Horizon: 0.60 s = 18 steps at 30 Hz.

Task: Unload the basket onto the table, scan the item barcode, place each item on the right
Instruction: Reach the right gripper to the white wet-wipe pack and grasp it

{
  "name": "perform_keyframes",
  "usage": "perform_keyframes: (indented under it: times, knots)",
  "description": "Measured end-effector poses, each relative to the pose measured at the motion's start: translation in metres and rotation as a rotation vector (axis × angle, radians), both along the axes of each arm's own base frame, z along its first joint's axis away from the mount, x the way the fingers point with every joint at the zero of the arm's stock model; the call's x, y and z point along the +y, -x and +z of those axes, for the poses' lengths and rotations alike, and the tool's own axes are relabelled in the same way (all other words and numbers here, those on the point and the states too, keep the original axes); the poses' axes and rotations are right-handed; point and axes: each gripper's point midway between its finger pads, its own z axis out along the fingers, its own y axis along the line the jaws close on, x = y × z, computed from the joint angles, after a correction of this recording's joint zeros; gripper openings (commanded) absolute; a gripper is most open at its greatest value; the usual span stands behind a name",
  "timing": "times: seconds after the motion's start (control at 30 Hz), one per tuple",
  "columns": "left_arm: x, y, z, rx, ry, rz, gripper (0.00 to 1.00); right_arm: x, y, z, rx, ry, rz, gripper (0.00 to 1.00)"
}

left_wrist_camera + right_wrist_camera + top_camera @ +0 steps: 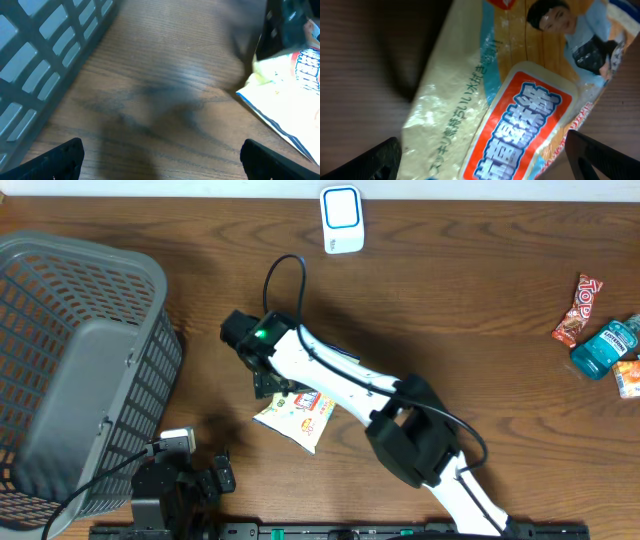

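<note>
The right gripper (268, 383) hangs with jaws spread wide, grasping nothing. The wet-wipes packet (297, 412) lies on the table (480, 300) directly beneath it, just left of frame centre. The left gripper (222, 472), at lower left, is also spread and empty.

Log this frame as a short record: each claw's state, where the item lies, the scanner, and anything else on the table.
left claw: open, empty, over bare wood beside the basket
right claw: open, low over the wet-wipes packet, a finger on either side, not gripping
wet-wipes packet: lying on the table near its middle, printed face up
scanner: white, at the far edge, apart from the packet
other items: red candy pack and teal bottle at the right edge
barcode: not visible in any view
</note>
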Motion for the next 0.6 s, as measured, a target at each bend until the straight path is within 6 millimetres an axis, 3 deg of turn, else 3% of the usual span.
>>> perform_keyframes:
  times: [0.13, 0.2, 0.23, 0.3, 0.37, 0.6]
  knots:
    - [0.0, 0.0, 0.0, 0.0, 0.0, 0.001, 1.0, -0.008, 0.001, -0.027, 0.027, 0.071, -0.002, 0.99]
    - [0.0, 0.0, 0.0, 0.0, 0.0, 0.0, 1.0, -0.009, 0.0, -0.027, 0.026, 0.079, 0.0, 0.95]
    - [0.0, 0.0, 0.0, 0.0, 0.0, 0.001, 1.0, -0.008, 0.0, -0.028, 0.03, 0.079, 0.002, 0.82]
    - [0.0, 0.0, 0.0, 0.0, 0.0, 0.001, 1.0, -0.009, 0.002, -0.029, 0.044, 0.089, 0.008, 0.34]
    - [0.0, 0.0, 0.0, 0.0, 0.0, 0.001, 1.0, -0.016, 0.008, -0.03, 0.073, 0.127, 0.015, 0.01]
    - [0.0, 0.0, 0.0, 0.0, 0.0, 0.0, 1.0, -0.027, 0.017, -0.028, 0.12, 0.175, 0.046, 0.01]
